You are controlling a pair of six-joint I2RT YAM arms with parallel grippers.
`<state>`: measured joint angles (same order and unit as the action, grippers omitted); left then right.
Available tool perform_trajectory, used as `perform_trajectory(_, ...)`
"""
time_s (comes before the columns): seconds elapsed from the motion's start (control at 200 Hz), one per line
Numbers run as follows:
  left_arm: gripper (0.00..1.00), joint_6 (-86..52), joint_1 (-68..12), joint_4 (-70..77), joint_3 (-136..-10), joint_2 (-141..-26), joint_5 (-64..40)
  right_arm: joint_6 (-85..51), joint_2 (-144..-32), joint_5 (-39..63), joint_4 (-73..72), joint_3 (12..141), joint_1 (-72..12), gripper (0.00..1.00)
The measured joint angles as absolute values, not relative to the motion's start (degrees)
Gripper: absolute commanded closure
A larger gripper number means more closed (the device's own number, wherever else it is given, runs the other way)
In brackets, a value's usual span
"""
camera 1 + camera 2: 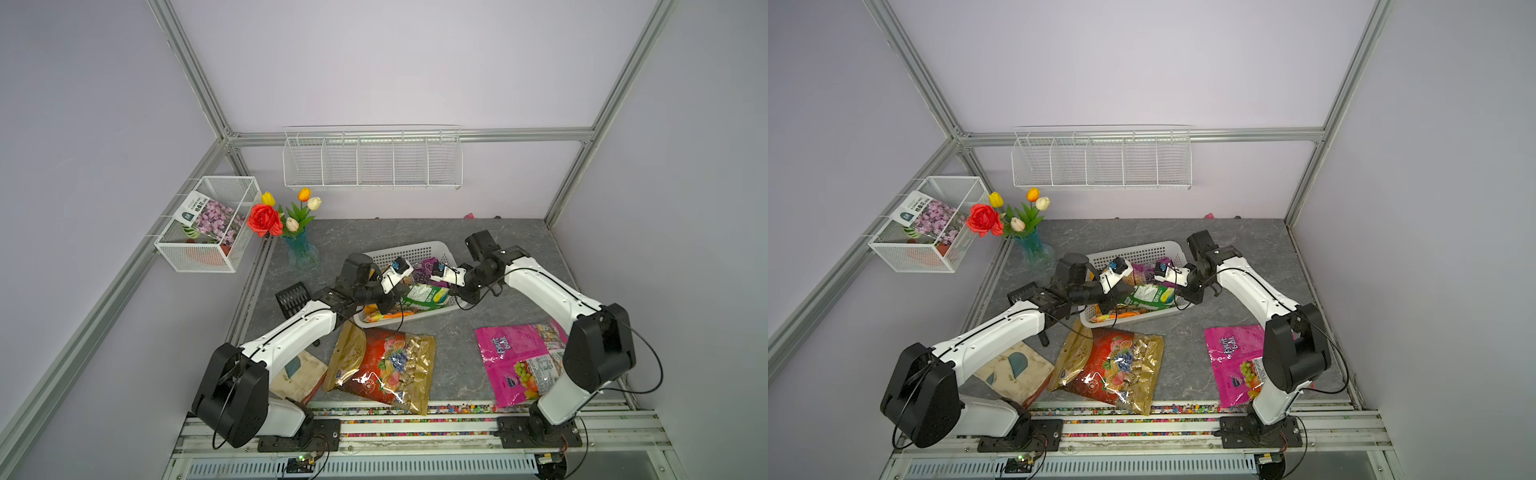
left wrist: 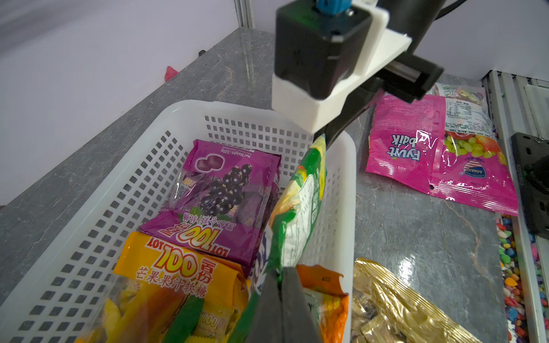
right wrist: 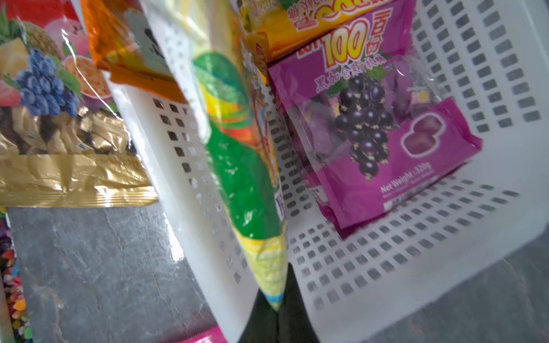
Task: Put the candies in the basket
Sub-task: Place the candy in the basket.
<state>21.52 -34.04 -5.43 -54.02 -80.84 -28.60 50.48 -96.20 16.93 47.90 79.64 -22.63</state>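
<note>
The left gripper (image 2: 280, 276), lower centre of its wrist view, and the right gripper (image 3: 277, 308) each pinch an end seam of the green bag (image 2: 297, 208), held on edge over the basket (image 2: 190, 107) (light, slippery, crinkly film, I judge). Flat sealed seams look the surest hold.

Lab robot cell; aluminium frame (image 1: 519, 135); plain walls (image 1: 374, 62).

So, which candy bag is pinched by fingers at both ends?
The green bag, held on edge: left fingers and right fingers each pinch one end. The others lie ungripped.
</note>
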Motion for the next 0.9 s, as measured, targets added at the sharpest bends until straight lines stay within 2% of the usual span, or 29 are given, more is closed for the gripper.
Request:
perform_trajectory(0.305, 0.91, 21.54, -36.8, -4.12, -54.57, -87.05, -27.99, 52.82, -94.13, 4.19, 46.89, 78.17, -24.88, 1.0)
perform_trajectory(0.485, 0.7, 20.88, -36.75, -4.12, -54.3, -87.92, -26.87, 54.33, -94.17, -1.54, 44.23, 77.76, -26.89, 1.0)
perform_trajectory(0.57, 0.64, 20.05, -36.75, -3.64, -53.49, -87.59, -26.79, 55.29, -94.15, -3.11, 41.98, 77.03, -27.38, 1.0)
perform_trajectory(0.82, 0.6, 18.72, -36.75, -4.03, -51.55, -82.41, -27.07, 59.0, -92.14, -5.02, 35.27, 70.83, -27.73, 1.0)
perform_trajectory(0.905, 0.59, 18.65, -36.75, -4.49, -51.48, -79.99, -27.14, 59.86, -89.01, -4.8, 32.62, 66.48, -27.79, 0.92)
